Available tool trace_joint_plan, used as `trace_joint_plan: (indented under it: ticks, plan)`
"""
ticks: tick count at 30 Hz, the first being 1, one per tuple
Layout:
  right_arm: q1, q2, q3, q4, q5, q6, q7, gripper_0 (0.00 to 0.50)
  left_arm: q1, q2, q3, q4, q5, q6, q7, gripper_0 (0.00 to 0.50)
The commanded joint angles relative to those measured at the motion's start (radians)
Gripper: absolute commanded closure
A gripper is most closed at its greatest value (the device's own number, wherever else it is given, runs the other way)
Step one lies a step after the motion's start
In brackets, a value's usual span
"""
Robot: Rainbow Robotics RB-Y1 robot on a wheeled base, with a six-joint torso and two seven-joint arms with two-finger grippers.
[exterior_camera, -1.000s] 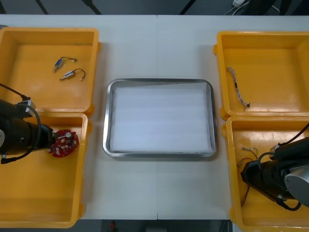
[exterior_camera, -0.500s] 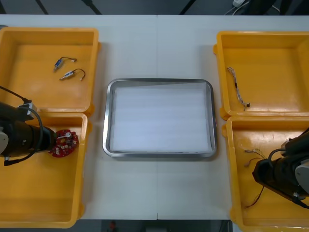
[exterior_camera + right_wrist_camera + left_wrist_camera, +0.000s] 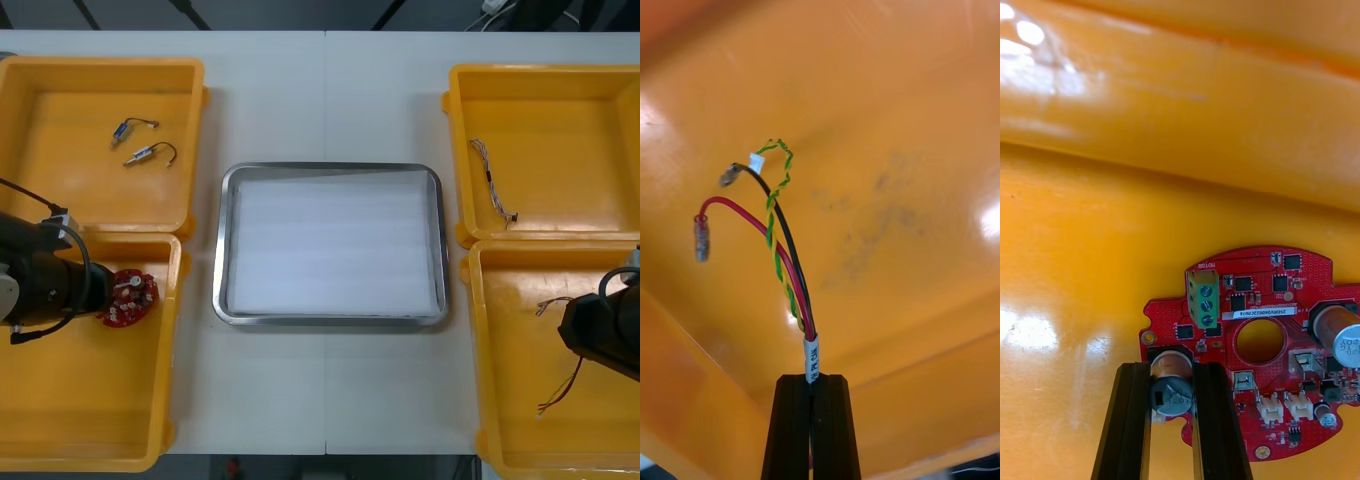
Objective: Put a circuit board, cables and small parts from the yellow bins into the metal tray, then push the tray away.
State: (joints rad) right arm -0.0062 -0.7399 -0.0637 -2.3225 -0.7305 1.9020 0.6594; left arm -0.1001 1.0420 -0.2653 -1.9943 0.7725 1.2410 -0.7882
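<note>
Left gripper (image 3: 1171, 373) clamps a cylinder (image 3: 1172, 391) on the round red circuit board (image 3: 1225, 330) in the near-left bin (image 3: 80, 400); right gripper (image 3: 812, 384) pinches thin twisted cables (image 3: 786, 262) over the glossy near-right bin (image 3: 515, 400).

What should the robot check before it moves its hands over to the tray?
1. Is the left hand shut on the circuit board? Ok: its fingers squeeze a round part at the board's edge.
2. Is the board lifted off the near left bin? Cannot tell.
3. Is the right hand shut on the cables? Ok: they are pinched at the white label.
4. Are the cable ends away from the wall of the near right bin? Ok.
5. Does the metal tray have room? Ok: its white inside holds nothing.
</note>
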Motion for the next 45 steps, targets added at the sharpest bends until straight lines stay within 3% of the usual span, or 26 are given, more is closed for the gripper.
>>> trace_joint_plan:
  ticks: [1,7,12,20,24,31,38,45]
  plan:
    - [-0.07,0.011,-0.062,-0.041,-0.018,0.018,0.124,0.5,-0.029,0.016,-0.028,-0.001,-0.018,-0.011,0.101,0.5]
    - [-0.12,0.01,-0.105,-0.041,-0.052,0.018,0.266,0.5,-0.029,0.024,-0.028,-0.003,-0.018,-0.011,0.101,0.5]
    - [-0.152,-0.016,-0.126,-0.041,-0.13,0.018,0.364,0.5,-0.029,0.066,-0.022,-0.026,0.007,-0.012,0.095,0.5]
    - [-0.204,-0.09,-0.125,-0.038,-0.224,0.018,0.477,0.5,-0.027,0.153,0.089,-0.07,0.186,0.051,0.061,0.5]
    - [-0.225,-0.127,-0.125,-0.02,-0.273,0.018,0.514,0.5,-0.027,0.191,0.132,-0.081,0.252,0.06,0.046,0.5]
    - [-0.264,-0.18,-0.125,0.017,-0.36,0.018,0.523,0.5,-0.027,0.271,0.181,-0.115,0.272,0.06,0.02,0.5]
    - [-0.275,-0.2,-0.125,0.022,-0.386,0.018,0.536,0.5,-0.026,0.305,0.267,-0.139,0.332,0.098,-0.01,0.5]
    - [-0.282,-0.216,-0.125,0.022,-0.392,0.018,0.54,0.5,-0.026,0.316,0.376,-0.199,0.344,0.175,-0.025,0.5]
